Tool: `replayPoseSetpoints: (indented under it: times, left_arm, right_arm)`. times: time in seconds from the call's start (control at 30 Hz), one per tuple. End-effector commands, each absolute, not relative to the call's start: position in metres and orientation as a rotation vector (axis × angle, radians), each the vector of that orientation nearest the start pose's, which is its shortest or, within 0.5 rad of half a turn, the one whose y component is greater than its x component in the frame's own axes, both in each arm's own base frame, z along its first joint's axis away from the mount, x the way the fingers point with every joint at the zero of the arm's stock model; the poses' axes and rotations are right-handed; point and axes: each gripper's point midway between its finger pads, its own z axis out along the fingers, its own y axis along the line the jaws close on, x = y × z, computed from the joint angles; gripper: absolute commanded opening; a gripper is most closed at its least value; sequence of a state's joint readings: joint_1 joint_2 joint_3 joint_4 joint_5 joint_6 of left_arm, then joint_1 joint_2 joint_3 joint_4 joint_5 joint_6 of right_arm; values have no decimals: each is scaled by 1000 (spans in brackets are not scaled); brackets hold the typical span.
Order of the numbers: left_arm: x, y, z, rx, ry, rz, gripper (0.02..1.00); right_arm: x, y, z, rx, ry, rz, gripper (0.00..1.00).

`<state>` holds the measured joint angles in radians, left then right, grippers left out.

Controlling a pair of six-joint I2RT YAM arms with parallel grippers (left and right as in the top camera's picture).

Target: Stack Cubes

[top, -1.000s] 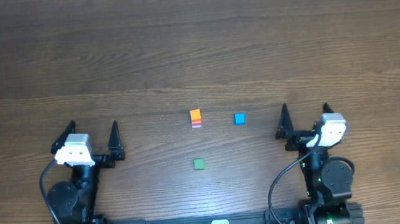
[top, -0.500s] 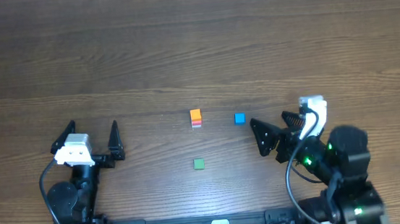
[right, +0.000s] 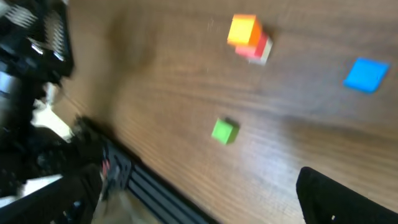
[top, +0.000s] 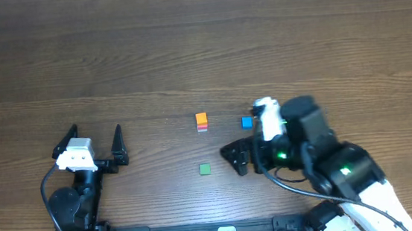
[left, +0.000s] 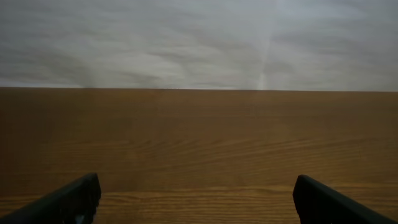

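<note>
On table (top: 185, 42): orange cube (top: 202, 119) atop red cube (right: 260, 50).

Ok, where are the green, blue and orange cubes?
green cube (top: 205, 169), top view, its top face.
blue cube (right: 365, 75), right wrist view, its top face.
orange cube (top: 202, 118), top view, its top face.

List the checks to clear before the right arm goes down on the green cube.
1. Right gripper jaws open: ok, wide apart.
2. Green cube free, nothing touching it: ok.
3. Green cube between the jaws: not ok, it lies ahead of them.
4. Orange cube seated on red cube: ok.
5. Blue cube apart from the stack: ok.
6. Left gripper away from the cubes: ok, far off to the left.
</note>
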<state>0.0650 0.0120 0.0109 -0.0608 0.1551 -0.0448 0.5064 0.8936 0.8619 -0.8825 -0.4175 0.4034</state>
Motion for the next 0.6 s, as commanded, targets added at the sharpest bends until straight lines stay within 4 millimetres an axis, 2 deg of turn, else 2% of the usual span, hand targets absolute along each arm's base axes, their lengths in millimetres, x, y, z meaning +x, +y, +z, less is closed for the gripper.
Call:
replayPoseSetpoints:
  times: [0.03, 0.3, 0.5, 0.53, 0.6]
  left_arm:
    - [245, -11, 160, 46, 1631, -106, 1000]
    - [245, -11, 160, 46, 1631, -106, 998]
    - [245, -11, 160, 46, 1631, -106, 1000]
    - [245, -11, 160, 46, 1631, -106, 1000]
    - [245, -11, 160, 46, 1631, -106, 998]
  right_arm:
    - [179, 200, 171, -297, 2698, 727, 993]
    - [162, 245, 149, -279, 2810, 440, 991]
    - [150, 258, 121, -188, 2864, 303, 993]
    - [146, 260, 112, -172, 2890, 268, 993]
    - [143, 258, 101, -133, 2910, 208, 993]
